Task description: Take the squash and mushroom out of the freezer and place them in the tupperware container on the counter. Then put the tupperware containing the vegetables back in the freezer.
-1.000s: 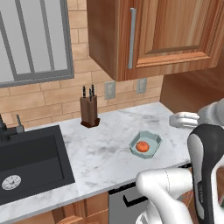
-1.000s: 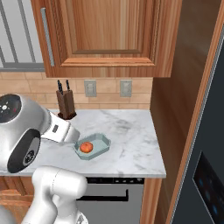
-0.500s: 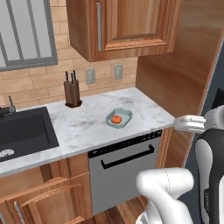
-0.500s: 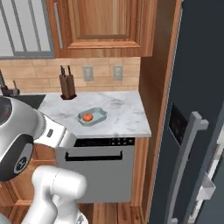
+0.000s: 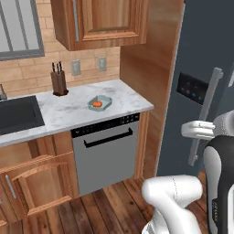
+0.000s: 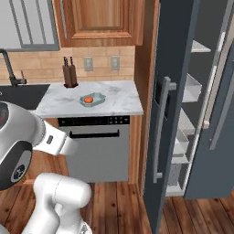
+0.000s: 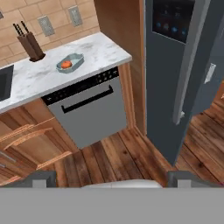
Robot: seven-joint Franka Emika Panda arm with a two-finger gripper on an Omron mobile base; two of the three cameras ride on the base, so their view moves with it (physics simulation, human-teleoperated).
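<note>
The squash you're after is a small, round, orange-red ball sitting inside the tupperware container, a shallow pale teal tray on the counter, right of the knife block. From the right base view you see the freezer standing open, light grey shelves and pale door bins showing. You can't read any writing anywhere; its door panel shows only small blue lights. The gripper has its fingertips spread wide apart, holding nothing.
</note>
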